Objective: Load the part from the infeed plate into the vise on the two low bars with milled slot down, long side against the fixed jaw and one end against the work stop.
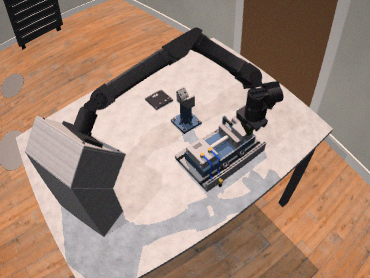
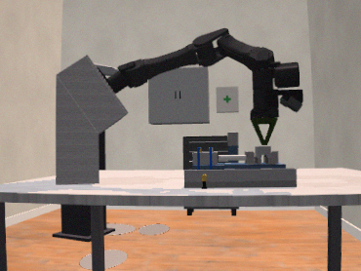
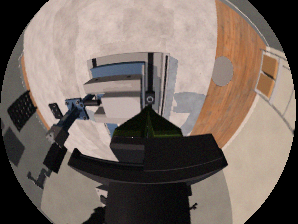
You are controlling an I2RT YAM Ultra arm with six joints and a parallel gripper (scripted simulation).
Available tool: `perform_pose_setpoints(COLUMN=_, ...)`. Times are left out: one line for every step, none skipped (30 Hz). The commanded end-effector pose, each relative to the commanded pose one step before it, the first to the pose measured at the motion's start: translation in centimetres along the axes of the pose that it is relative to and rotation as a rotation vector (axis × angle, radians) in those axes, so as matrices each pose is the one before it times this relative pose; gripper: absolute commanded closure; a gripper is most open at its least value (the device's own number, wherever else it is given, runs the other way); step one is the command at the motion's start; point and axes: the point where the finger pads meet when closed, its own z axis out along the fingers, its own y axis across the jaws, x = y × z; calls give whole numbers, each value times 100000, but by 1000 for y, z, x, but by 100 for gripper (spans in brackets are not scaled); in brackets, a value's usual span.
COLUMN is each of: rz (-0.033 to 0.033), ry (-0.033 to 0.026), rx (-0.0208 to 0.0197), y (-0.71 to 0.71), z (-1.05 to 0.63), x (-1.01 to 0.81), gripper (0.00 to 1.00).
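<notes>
The part (image 2: 262,150) (image 3: 120,106) is a pale grey block in the vise, between the moving jaw (image 2: 250,157) and the fixed jaw (image 2: 275,157) (image 3: 112,86). Its top stands above the jaws. My gripper (image 2: 264,144) (image 3: 147,109) points straight down, shut and empty. In the exterior view its tips are at the height of the part's top; in the wrist view they are beside its right end. Whether they touch it I cannot tell. The slot, the low bars and contact with the work stop are not clearly visible.
The V-block stand (image 1: 186,119) (image 3: 75,108) is behind the vise. The dark infeed plate (image 1: 159,99) holds no block. The air cylinder body (image 1: 199,151) with blue hoses is at the vise's end nearer the robot base. The vise's base rail (image 1: 237,166) runs along the front.
</notes>
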Motion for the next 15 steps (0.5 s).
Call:
perform_pose_setpoints(rz=1129, ry=-726, rx=1663, y=-744, z=-557, x=77, gripper=100)
perform_pose_setpoints(rz=0, ry=0, rx=0, y=0, z=0, x=0, gripper=100)
perform_pose_setpoints(rz=0, ry=0, rx=0, y=0, z=0, x=0, gripper=100)
perform_pose_setpoints(rz=0, ry=0, rx=0, y=0, z=0, x=0, gripper=100)
perform_pose_setpoints(rz=1, ry=0, rx=1, y=-2, z=0, x=0, gripper=100)
perform_pose_setpoints(rz=6, ry=1, rx=4, y=-15, z=3, x=2, gripper=100)
perform_pose_setpoints(rz=14, ry=2, rx=8, y=-34, z=6, x=5, gripper=100)
perform_pose_setpoints(rz=23, ry=3, rx=14, y=-57, z=10, x=8, gripper=100)
perform_pose_setpoints(rz=32, ry=4, rx=19, y=-78, z=14, x=11, gripper=100)
perform_pose_setpoints(rz=39, ry=5, rx=23, y=-95, z=17, x=14, gripper=100)
perform_pose_setpoints(rz=-6, ry=33, rx=-38, y=-68, z=45, x=11, gripper=100)
perform_pose_setpoints(rz=-327, ry=-276, rx=51, y=42, z=-103, x=-139, gripper=100)
perform_pose_setpoints(rz=-291, ry=-240, rx=41, y=45, z=-103, x=-128, gripper=100)
perform_pose_setpoints(rz=-566, ry=-525, rx=139, y=131, z=-231, x=-255, gripper=100)
perform_pose_setpoints(rz=-493, ry=-459, rx=124, y=117, z=-204, x=-224, gripper=100)
